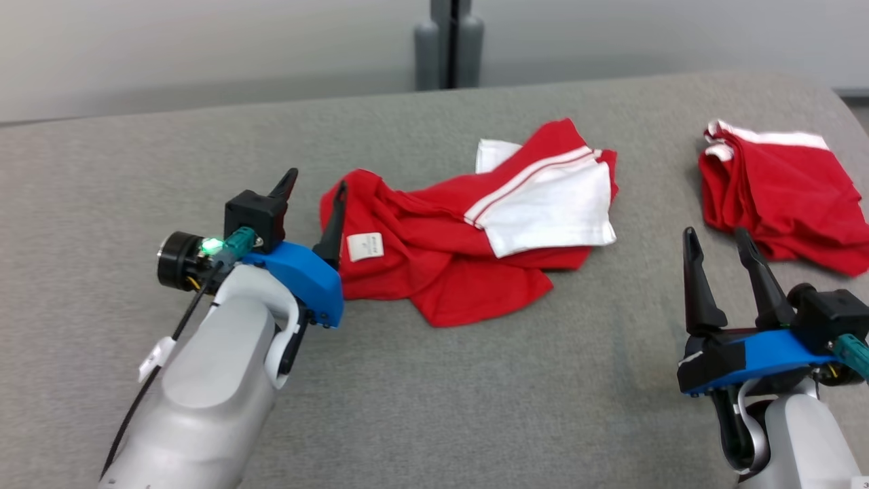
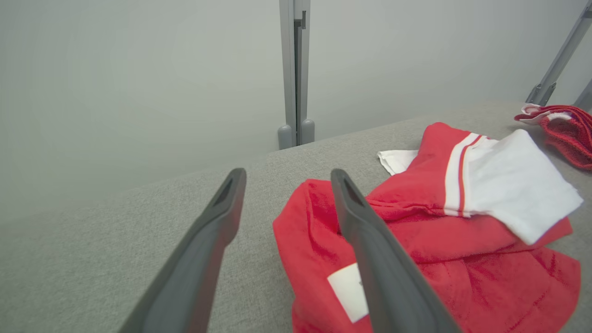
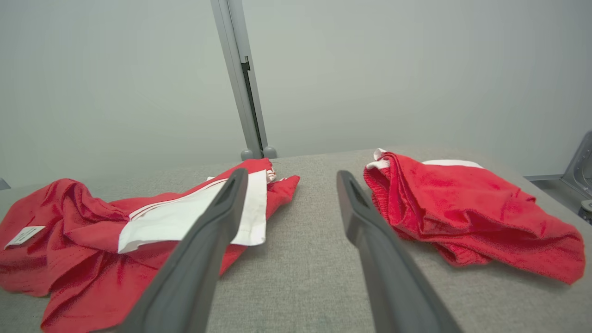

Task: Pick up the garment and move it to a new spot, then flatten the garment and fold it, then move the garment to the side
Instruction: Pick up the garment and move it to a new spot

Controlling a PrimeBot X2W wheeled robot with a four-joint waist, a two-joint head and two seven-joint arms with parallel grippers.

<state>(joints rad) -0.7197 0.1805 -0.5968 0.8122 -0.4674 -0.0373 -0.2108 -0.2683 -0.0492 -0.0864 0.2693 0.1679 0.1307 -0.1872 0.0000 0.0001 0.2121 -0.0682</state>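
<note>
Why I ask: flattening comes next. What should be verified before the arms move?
1. Left gripper open, nothing held: ok.
2. Right gripper open and empty, above the grey surface between both garments: ok.
3. Crumpled garment lying flat: not ok; it is bunched, with its white panel folded over the red.
4. Left gripper's inner finger clear of the crumpled garment's edge: cannot tell; it overlaps the cloth in the head view.
5. Folded garment apart from the crumpled garment: ok.
</note>
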